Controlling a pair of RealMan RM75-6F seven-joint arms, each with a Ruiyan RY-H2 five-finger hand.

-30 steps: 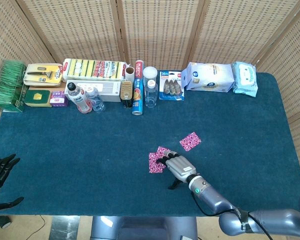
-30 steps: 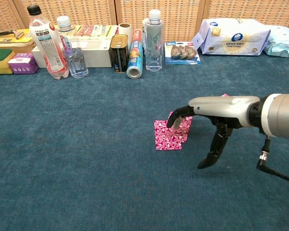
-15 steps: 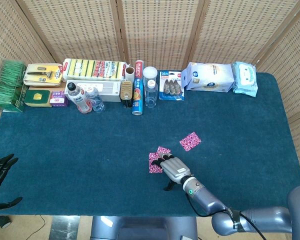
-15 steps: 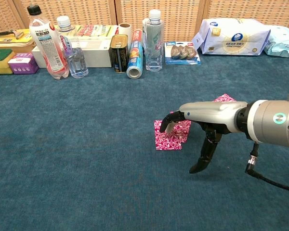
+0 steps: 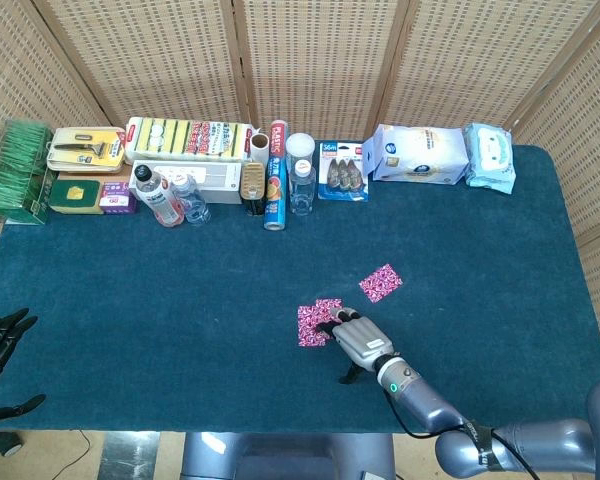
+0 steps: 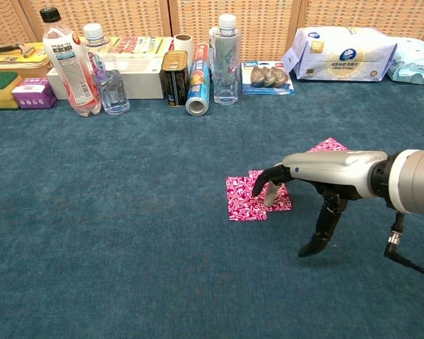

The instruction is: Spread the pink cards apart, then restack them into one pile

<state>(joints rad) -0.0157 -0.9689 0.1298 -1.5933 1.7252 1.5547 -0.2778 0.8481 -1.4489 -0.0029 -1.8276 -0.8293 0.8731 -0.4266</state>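
Head view. Your right hand (image 5: pixel 358 337) lies palm-down on the blue tablecloth (image 5: pixel 180 290), its fingers (image 5: pixel 337 322) pressed together and reaching onto the near pair of pink cards (image 5: pixel 315 320). That pair sits in front of the foil roll (image 5: pixel 275 190), well toward you from it. The two cards still overlap at one corner, the left one lying square and the right one turned under your fingertips. A third pink card (image 5: pixel 381 282) lies alone, apart from the pair, up and to the right of your right hand. Your left hand (image 5: pixel 0 345) rests at the table's near left edge, well away from the foil roll and the cards; its fingers are spread and it holds nothing.

Chest view. The right hand (image 6: pixel 318 173) is arched over the cloth with the fingertips (image 6: pixel 270 194) bearing down on the right card of the near pair (image 6: pixel 258 194) and the thumb planted on the cloth closer to you. It pinches nothing; it presses. The lone card (image 6: pixel 327 145) shows just behind the hand, mostly hidden by it. Both lie well in front of the foil roll (image 6: pixel 198 88). The left hand does not show here.

Assessment. Spreading looks partly done: one card is clear, two still touch. I judge you must slide the pressed card free of its neighbour before the spread counts as complete. Restacking all three into one pile has not begun. Whether more cards lie beneath the pair cannot be told.
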